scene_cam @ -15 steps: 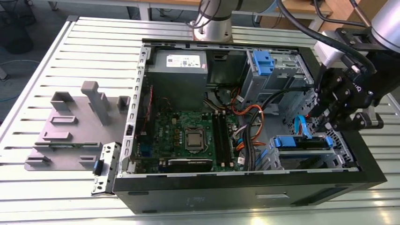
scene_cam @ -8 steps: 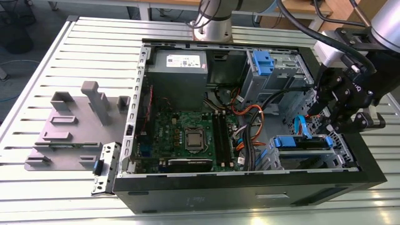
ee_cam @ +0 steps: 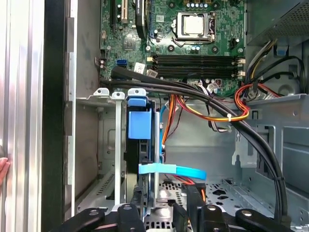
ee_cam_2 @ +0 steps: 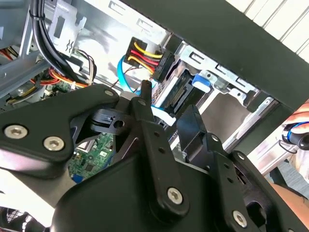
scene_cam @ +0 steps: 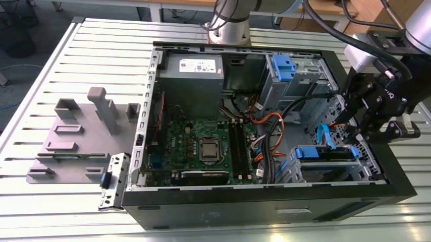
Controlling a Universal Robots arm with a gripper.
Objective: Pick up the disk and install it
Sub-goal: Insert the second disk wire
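Black pincer of flat jointed links with silver screw heads; silver-grey arm above; thick black cables looping along it.

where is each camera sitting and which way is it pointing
exterior view: off the arm, above, looking down into the open computer case; the arm and gripper hang by the drive cage.
first wrist view: on the arm, looking along the disk in its bay toward the motherboard; gripper links at the edge.
second wrist view: on the arm, close behind the gripper, facing the disk.
Shared: all show the disk's blue rail.
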